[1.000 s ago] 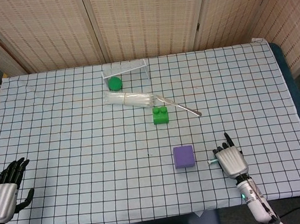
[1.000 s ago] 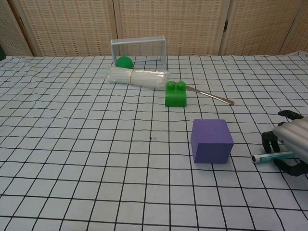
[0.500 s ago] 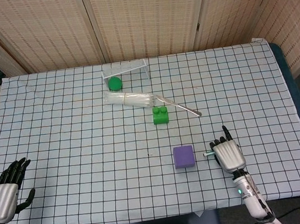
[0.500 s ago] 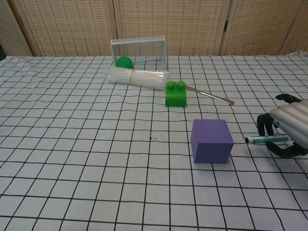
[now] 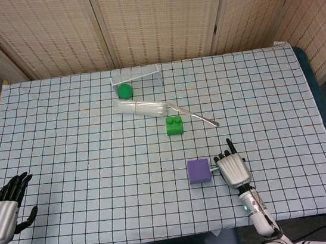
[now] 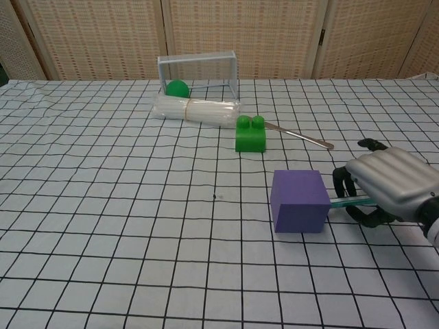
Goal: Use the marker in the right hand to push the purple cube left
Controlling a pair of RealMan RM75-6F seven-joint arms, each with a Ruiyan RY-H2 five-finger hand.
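Observation:
The purple cube (image 5: 199,170) (image 6: 299,201) sits on the checked cloth at front centre. Just right of it my right hand (image 5: 233,168) (image 6: 385,185) grips a green marker (image 6: 347,202) that lies level and points left. Its tip meets the cube's right face in the chest view. In the head view only a short stub of the marker (image 5: 214,167) shows between hand and cube. My left hand (image 5: 5,209) hovers over the table's front left corner, fingers apart, holding nothing.
A green two-stud brick (image 5: 175,124) (image 6: 250,133) lies behind the cube. Further back are a metal spoon (image 5: 201,119), a clear tube bundle (image 5: 142,107), a green ball (image 5: 124,90) and a small white goal frame (image 5: 136,75).
My right hand has moved left with the marker, closing the gap until the tip reaches the cube. The cube has shifted very slightly left. The left hand is still.

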